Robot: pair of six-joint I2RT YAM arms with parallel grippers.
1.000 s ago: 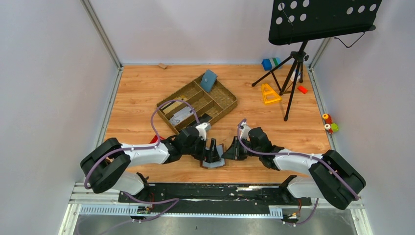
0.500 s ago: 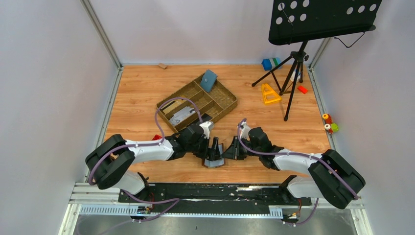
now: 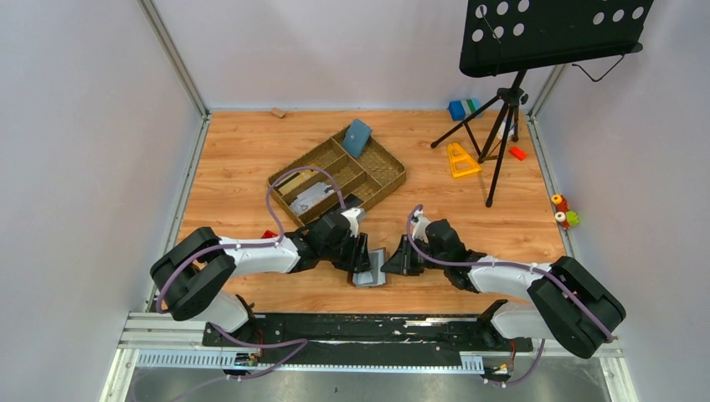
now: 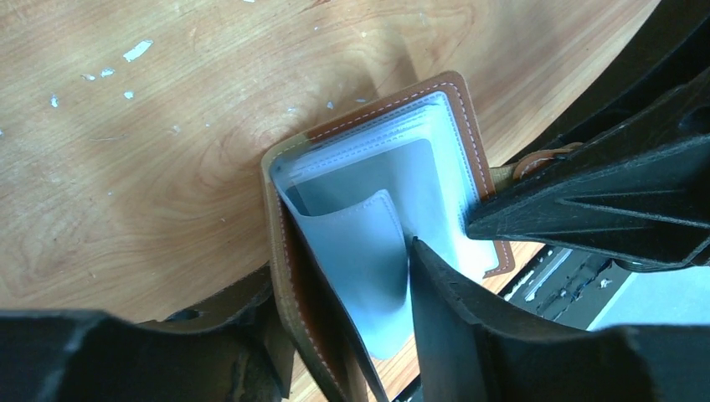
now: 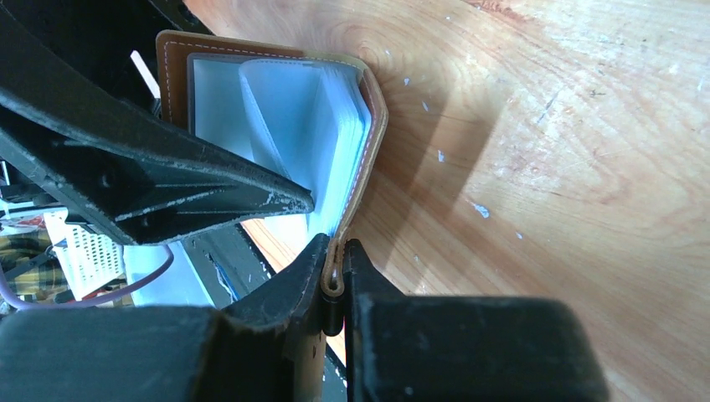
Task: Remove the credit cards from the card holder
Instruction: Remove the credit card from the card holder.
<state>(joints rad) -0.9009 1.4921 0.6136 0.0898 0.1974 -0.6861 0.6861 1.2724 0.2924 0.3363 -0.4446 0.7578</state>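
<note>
The brown card holder (image 3: 369, 274) lies open near the table's front edge, between both grippers. In the left wrist view its brown cover (image 4: 456, 105) frames grey, shiny clear sleeves (image 4: 360, 243). My left gripper (image 3: 362, 254) (image 4: 339, 268) has one finger outside the raised cover and one against a sleeve, closing on them. My right gripper (image 3: 395, 261) (image 5: 335, 251) is shut on the holder's small closing tab (image 5: 333, 280) and holds that side (image 5: 374, 126) up. I cannot make out single cards in the sleeves.
A woven divided tray (image 3: 392, 174) stands behind the grippers with a blue-teal pouch (image 3: 357, 138) in it. A music stand's tripod (image 3: 502, 126), a yellow triangle (image 3: 460, 159), a blue block (image 3: 460, 109) and small toys (image 3: 563, 209) are at the back right.
My left gripper has barely moved, but its fingers have narrowed. The holder has opened a little wider. The right gripper has barely moved.
</note>
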